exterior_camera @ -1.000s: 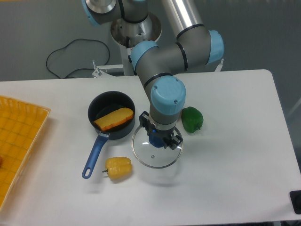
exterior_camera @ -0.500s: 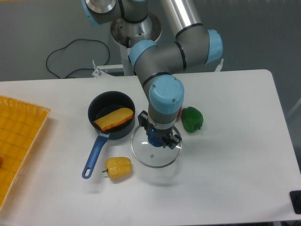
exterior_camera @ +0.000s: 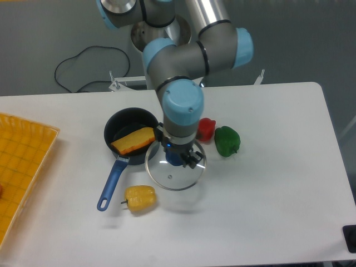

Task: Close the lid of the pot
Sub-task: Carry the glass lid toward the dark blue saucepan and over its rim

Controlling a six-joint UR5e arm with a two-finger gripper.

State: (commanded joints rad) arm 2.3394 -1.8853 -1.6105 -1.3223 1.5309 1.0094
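Peppers first, since one sits nearest the front edge: a yellow pepper lies on the white table, just beside the end of the pot's long blue handle.

Behind it is the lid — clear glass with a thin silver rim — and my claw is down over its middle, fingers pinched on the small blue knob. The lid's far-left edge reaches the near-right rim of the pot, but I cannot tell from this single view whether the 2 touch or whether the lid hangs clear of the table. Most of the lid lies to the right of the pot, so the pot's mouth is uncovered.

The pot itself is a small dark saucepan, left of my wrist, its handle running down and to the left toward the front. Inside it rests a slab of orange-yellow food, lying across the bowl.

To the right of my wrist sit 2 more peppers: a red pepper, partly hidden by my arm, and a green pepper just beside it.

At the far left edge a yellow tray sticks into view. Beyond the table's back edge a black cable loops on the grey floor.
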